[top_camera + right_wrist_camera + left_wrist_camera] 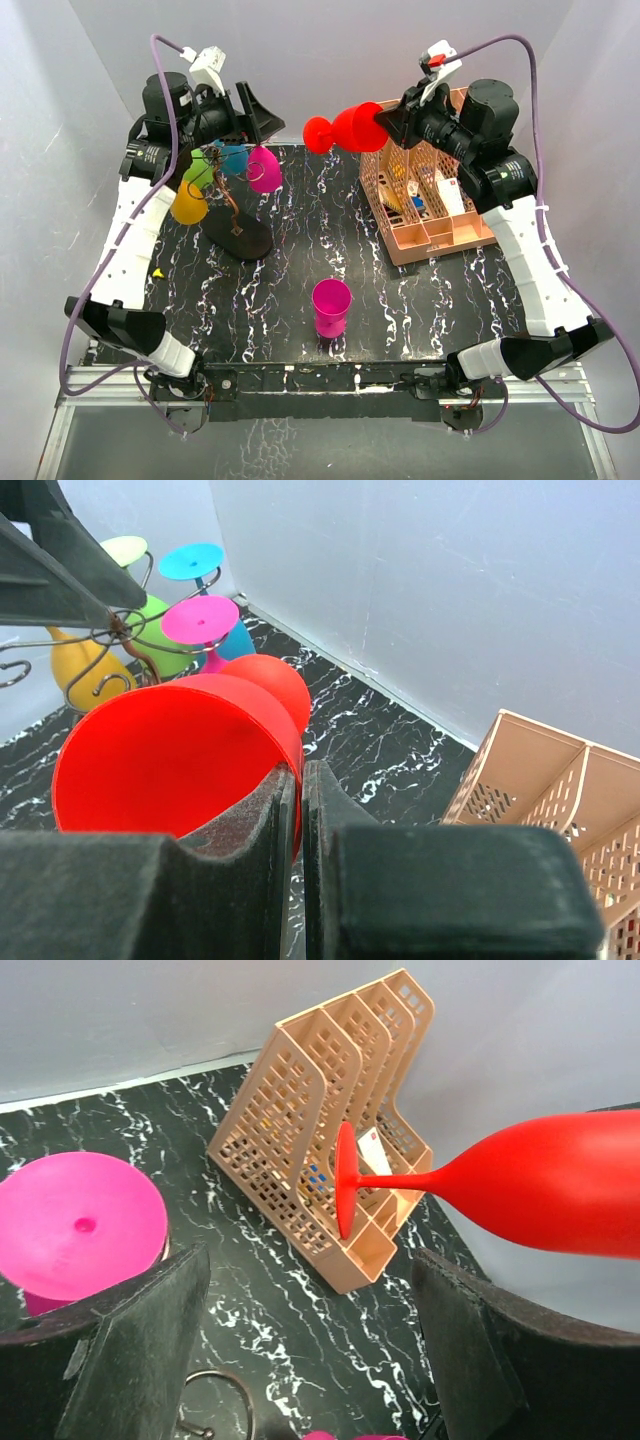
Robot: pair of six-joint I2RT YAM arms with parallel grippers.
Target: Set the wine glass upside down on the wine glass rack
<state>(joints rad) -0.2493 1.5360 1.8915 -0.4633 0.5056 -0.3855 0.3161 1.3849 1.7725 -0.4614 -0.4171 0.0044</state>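
My right gripper (392, 122) is shut on the rim of a red wine glass (345, 128) and holds it sideways in the air, foot pointing left; it also shows in the right wrist view (180, 760) and the left wrist view (540, 1185). The wine glass rack (238, 238) stands at the back left on a black disc base, with its wire arms (110, 635) carrying several coloured glasses upside down. My left gripper (262, 112) is open and empty, just above and right of the rack top. A magenta wine glass (331, 308) stands alone at the front middle.
A peach slotted desk organizer (425, 205) stands at the back right under the right arm; it also shows in the left wrist view (330, 1140). White walls close in the back and both sides. A small yellow bit (158, 271) lies at the left edge.
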